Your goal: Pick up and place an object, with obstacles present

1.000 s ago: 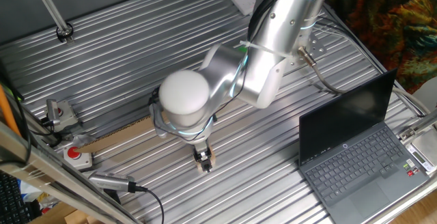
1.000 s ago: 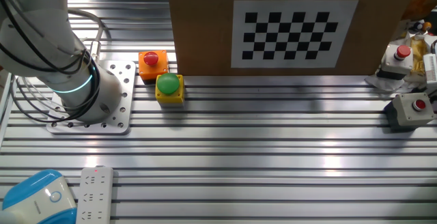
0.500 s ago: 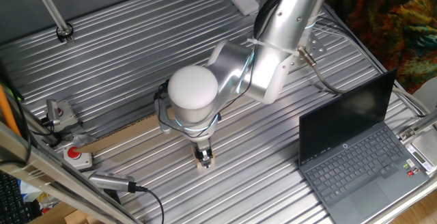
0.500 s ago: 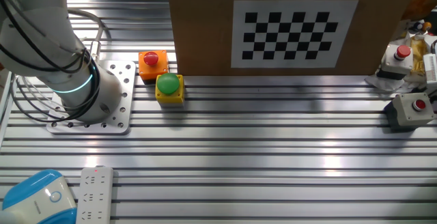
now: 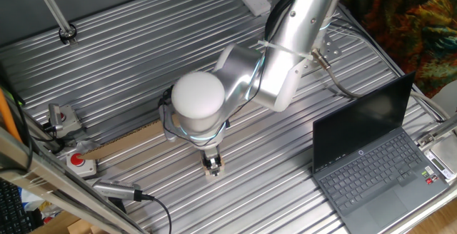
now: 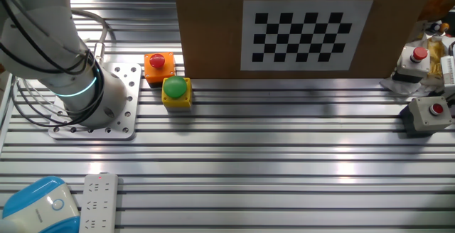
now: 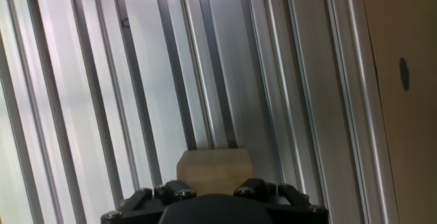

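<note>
tan block (image 7: pixel 213 166) sits clamped in the gripper (image 5: pixel 213 165) – fingers closed on it, low over the ribbed metal table (image 5: pixel 271 163), near the long cardboard strip (image 5: pixel 125 143) – on the laptop (image 5: pixel 371 163) side of it.

table (image 5: pixel 143 41): ribbed bare metal, brushed sheen, bright glare streaks | block (image 7: pixel 214 168) between the fingers: matt tan, smooth, wood or cardboard, cannot tell which | strip (image 5: pixel 125 143) beside the tool: flat matt brown cardboard | arm (image 5: pixel 285 56): satin silver shell; glossy white cap | gripper (image 7: pixel 212 200): matt black, screw heads
</note>
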`<state>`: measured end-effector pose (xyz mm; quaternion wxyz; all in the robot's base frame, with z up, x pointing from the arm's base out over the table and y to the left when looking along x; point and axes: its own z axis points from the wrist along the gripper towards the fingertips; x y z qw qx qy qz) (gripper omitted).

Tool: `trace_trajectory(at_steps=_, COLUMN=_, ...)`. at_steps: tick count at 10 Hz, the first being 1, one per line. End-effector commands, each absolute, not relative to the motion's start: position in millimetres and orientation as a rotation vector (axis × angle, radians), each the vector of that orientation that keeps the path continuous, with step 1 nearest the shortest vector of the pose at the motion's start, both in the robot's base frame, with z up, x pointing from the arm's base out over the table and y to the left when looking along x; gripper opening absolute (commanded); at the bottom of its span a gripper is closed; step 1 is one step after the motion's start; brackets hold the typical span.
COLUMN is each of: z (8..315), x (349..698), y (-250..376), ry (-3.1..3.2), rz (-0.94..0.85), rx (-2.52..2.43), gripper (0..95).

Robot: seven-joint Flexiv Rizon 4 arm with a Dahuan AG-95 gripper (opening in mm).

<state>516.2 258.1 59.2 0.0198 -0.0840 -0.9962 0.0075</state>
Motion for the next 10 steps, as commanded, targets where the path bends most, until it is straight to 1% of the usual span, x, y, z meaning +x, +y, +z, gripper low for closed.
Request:
trace_trajectory(at_steps=1, z=74, x=511, y=258, ry=-3.085, rz=0.022, rx=-0.261, gripper=0.0)
trace_trajectory(at_steps=10, z=134, x=496, y=261, ry=-3.062, rz=0.005, rx=-0.259, gripper=0.0)
